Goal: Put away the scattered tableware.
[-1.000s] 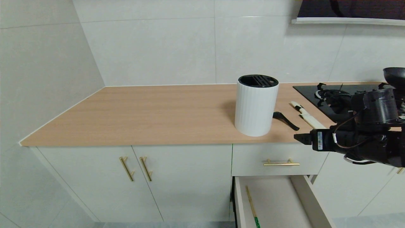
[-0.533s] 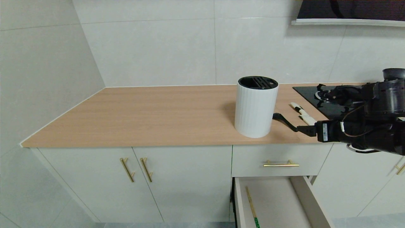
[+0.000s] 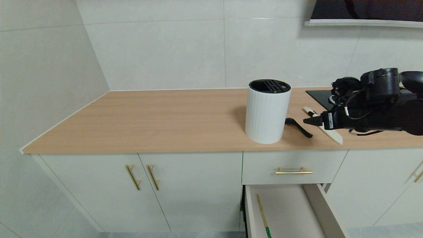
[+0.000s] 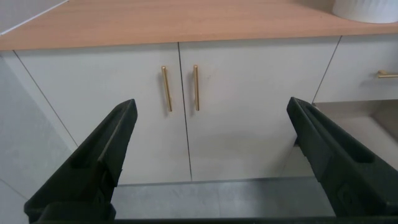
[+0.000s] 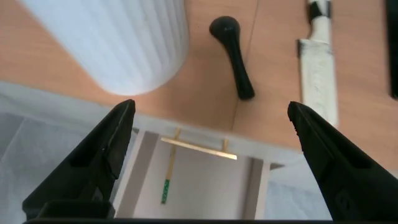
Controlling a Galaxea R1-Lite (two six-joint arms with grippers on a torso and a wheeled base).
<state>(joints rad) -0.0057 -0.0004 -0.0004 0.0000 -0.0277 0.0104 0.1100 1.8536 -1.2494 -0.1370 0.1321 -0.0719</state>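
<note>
The right gripper (image 3: 309, 121) hangs over the counter with its fingers spread wide, holding nothing. Under it lie a black tool (image 3: 298, 126) and a white knife (image 3: 322, 125), just beside the tall white holder (image 3: 267, 114). Chopsticks (image 3: 263, 215) lie in the open drawer (image 3: 325, 211). The gripper's little sticker (image 3: 331, 121) is too tiny to read. The left gripper (image 4: 211, 109) is spread wide too, by the cupboard doors (image 4: 249, 93).

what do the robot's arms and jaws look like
The right arm is black, with a cylindrical joint housing, loose black cables looped along it and a white barcode label near the wrist. Both pairs of jaws are black, flat and wedge-shaped, tapering toward the tips.
</note>
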